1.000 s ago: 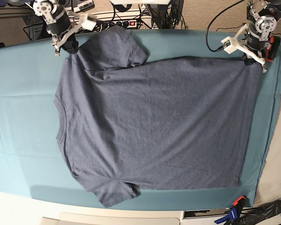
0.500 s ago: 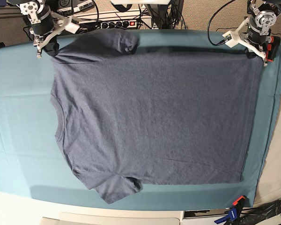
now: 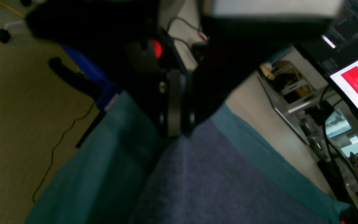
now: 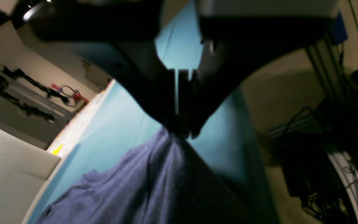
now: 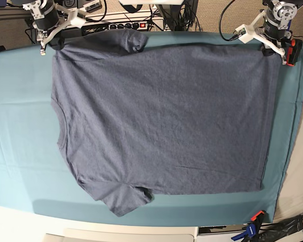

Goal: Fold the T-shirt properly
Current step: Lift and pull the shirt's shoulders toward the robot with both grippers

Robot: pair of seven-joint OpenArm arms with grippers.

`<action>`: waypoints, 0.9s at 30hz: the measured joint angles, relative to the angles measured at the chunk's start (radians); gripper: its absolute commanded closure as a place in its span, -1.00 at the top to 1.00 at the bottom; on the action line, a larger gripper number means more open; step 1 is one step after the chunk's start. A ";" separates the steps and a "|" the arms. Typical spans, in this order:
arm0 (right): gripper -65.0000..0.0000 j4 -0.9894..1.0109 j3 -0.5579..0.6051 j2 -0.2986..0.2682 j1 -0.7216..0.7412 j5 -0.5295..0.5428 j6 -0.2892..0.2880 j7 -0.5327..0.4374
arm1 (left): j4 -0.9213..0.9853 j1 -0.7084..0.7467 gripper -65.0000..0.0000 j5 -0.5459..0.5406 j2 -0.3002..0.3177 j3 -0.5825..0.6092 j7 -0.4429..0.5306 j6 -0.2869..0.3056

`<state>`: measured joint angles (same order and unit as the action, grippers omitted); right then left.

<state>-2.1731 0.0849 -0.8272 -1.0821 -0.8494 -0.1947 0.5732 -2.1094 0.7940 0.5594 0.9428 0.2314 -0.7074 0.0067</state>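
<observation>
— Between the two sets of jaws, what is stretched out?

— The T-shirt (image 5: pixel 161 121), blue-grey, held up at the far edge above the teal cloth (image 5: pixel 20 121) that covers the tabletop. Its far edge runs from one gripper to the other.

— How do the jaws of the left gripper (image 5: pixel 270 50) stand?

— Closed on a corner of the T-shirt at the hem end. The left wrist view shows the dark fingers (image 3: pixel 174 102) pressed together with the fabric spreading out from right under their tips.

— And the right gripper (image 5: pixel 51 43)?

— Its jaws are clamped too, on the shoulder corner just beside the far sleeve (image 5: pixel 126 40). The right wrist view has the cloth of the shirt bunching into a ridge that rises to the pinched tips.

— Where is the rest of the shirt relative to them?

— It spreads away from both sets of jaws toward the near edge of the tabletop. The neck opening (image 5: pixel 58 121) faces the right gripper's side, well apart from its jaws. The near sleeve (image 5: pixel 123 199) lies farthest from both. The side facing up is plain.

— Anything else close by?

— A power strip (image 5: pixel 129 25) and cables sit beyond the tabletop, behind the right gripper.
</observation>
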 measured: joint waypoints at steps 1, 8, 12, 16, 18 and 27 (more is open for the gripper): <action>-1.00 0.000 0.000 0.006 -0.008 -0.008 0.002 0.000 | -0.005 0.005 -1.00 -0.001 0.000 0.000 -0.003 -0.007; -1.00 0.000 0.000 0.028 -0.061 -0.023 0.002 0.004 | -0.014 0.078 -1.00 0.046 0.000 -0.002 -0.024 -0.025; -1.00 0.000 0.000 0.027 -0.082 -0.023 0.000 0.011 | -0.034 0.121 -1.00 0.058 0.000 -0.002 -0.031 -0.025; -1.00 -0.003 0.000 0.027 -0.105 -0.025 0.003 0.014 | -0.056 0.142 -1.00 0.064 0.000 -0.002 -0.056 -0.037; -1.00 -0.021 0.000 0.027 -0.125 -0.028 0.003 0.021 | -0.066 0.153 -1.00 0.089 -0.001 -0.003 -0.068 -0.048; -1.00 -0.087 0.000 0.027 -0.179 -0.037 0.003 0.041 | -0.119 0.225 -1.00 0.111 -0.006 -0.003 -0.079 -0.055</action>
<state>-2.2601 0.0849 -0.8005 -1.2613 -0.8860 -0.1917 0.6144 -2.2284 1.0195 0.6704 0.9371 0.2279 -0.7864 -0.0486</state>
